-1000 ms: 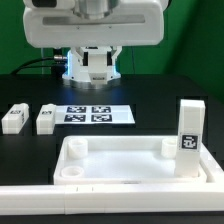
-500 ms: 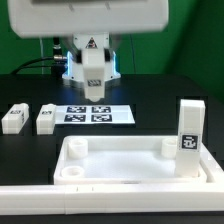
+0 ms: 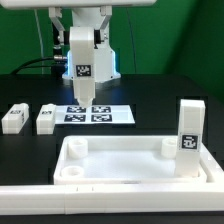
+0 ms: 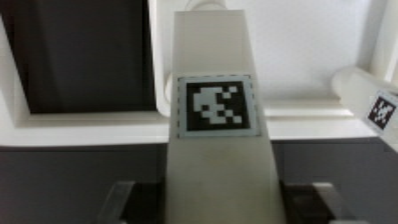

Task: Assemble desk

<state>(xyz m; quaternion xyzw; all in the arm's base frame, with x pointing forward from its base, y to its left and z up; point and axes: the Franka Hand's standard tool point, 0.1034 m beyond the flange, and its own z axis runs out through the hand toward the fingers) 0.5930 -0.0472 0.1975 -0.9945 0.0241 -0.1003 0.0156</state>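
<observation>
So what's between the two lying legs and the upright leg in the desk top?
The marker board, flat on the black table; the exterior view shows it.

The hanging leg (image 3: 81,65) (image 4: 221,60) is white and carries a black-and-white pixel tag. The desk top (image 3: 120,144) is plain white. Its upright leg (image 3: 190,135) is white and tagged alike. Two small legs (image 3: 15,118) (image 3: 46,119), white with dark tags, and the white marker board (image 3: 98,115), with four black-white squares, contrast with the black surface (image 3: 160,95).

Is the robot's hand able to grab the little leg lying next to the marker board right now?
Probably not yet. The gripper is shut on the held leg, so it is full. Nothing blocks the lying leg itself.
</observation>
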